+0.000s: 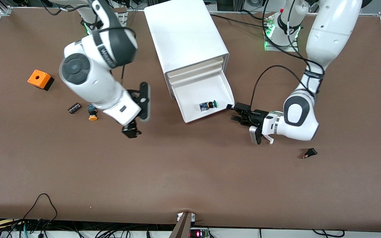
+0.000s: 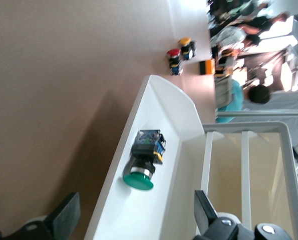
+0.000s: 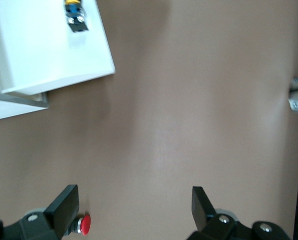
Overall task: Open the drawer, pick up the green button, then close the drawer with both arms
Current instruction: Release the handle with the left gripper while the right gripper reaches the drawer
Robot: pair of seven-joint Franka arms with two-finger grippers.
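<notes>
The bottommost flat white plastic drawer [image 1: 207, 99] of the white boxy cabinet [image 1: 187, 36] was seen pulled out toward the front camera, its shallow tray exposed. The small push button with a round green cap and a black-and-blue body [image 1: 207, 105] was found lying on its side in that tray, close to the tray's front wall and toward the left arm's end of it. In the left wrist view the same button [image 2: 143, 160] was shown resting on the tray's floor.

The left arm's black two-finger gripper [image 1: 235, 112] was held low beside the drawer's front corner at the left arm's end of the table; its fingers [image 2: 63, 217] were spread wide, with the tray's corner between them and nothing gripped. The right arm's black two-finger gripper [image 1: 136, 109] was held over the bare brown table [image 1: 190, 172] beside the drawer, toward the right arm's end; its fingers [image 3: 63, 207] were likewise spread wide and nothing was held.

Near the right arm, a yellow-capped button [image 1: 92, 114] and a small dark ridged block [image 1: 74, 108] were seen on the table, and an orange box with a hole in its top [image 1: 39, 79] lay farther from the camera. A red-capped button [image 3: 83, 224] was visible in the right wrist view, just beside one finger. A small black part [image 1: 310, 153] lay near the left arm's wrist.
</notes>
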